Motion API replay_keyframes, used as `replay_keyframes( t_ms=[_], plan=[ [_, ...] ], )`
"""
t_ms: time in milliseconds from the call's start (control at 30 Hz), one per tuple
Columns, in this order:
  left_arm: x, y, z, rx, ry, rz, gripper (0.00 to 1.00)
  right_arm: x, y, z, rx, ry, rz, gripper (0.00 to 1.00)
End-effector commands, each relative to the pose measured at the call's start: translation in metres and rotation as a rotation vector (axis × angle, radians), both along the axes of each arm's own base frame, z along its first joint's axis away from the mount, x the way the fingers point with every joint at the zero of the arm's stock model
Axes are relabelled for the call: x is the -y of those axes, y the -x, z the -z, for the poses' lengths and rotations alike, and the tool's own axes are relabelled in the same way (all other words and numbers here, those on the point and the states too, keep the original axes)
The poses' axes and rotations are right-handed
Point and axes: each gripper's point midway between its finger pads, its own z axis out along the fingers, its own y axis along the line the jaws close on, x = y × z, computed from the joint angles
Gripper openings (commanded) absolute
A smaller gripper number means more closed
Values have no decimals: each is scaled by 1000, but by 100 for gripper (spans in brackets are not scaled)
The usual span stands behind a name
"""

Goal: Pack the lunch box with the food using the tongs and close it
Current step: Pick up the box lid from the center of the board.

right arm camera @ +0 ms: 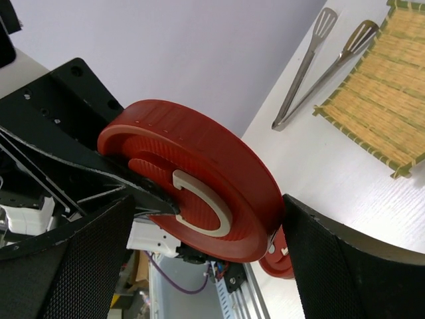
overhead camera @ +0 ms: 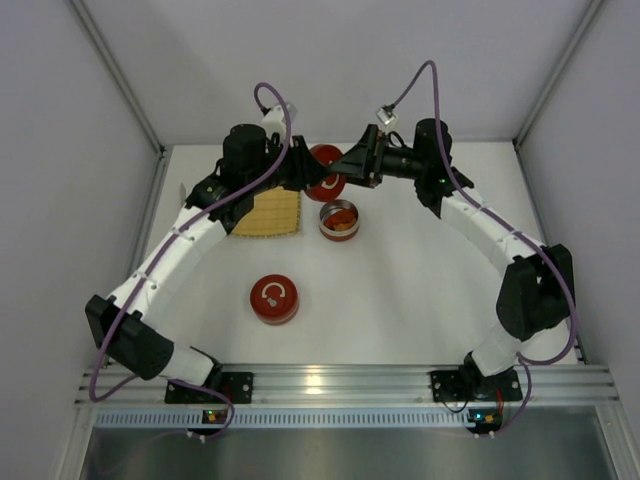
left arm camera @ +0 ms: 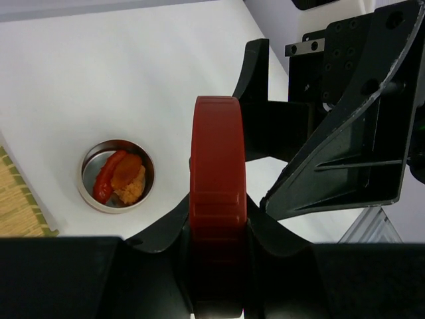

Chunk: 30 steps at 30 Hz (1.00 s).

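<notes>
Tongs lie idle beside mat, far left. Left end effector clamps red lid on edge, presenting it; right end effector straddles it, jaws wide: handover, probably. Food sits in steel tin on worktop.

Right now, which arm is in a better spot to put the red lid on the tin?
Probably the left. The left gripper clamps the red lid high above the table; the right gripper stands open around the lid, holding nothing.
</notes>
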Motion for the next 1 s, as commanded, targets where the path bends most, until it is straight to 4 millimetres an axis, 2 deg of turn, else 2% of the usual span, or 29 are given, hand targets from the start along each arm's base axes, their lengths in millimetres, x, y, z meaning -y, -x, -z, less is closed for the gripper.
replay_keyframes(
  t_ms=[0,167,200,333,533,800,967],
  plan=[
    [-7,-14,-9,82,-26,-63,0,-13,5,-16,70,-39,-20,88],
    [-29,-26,0,94,-114,-184,0,-2,1,-12,102,31,40,87],
    [-32,-27,0,96,-125,-200,0,2,-4,-9,115,51,72,88],
    [-40,-34,2,107,-151,-244,0,6,-5,-10,115,67,100,89],
    [-31,-33,-4,111,-128,-211,0,-1,-2,-12,72,17,67,88],
    [-21,-31,0,96,-114,-177,0,-13,1,-11,26,-69,24,78],
    [-19,-30,-1,95,-107,-166,0,-19,1,-12,28,-66,15,77]
  ],
)
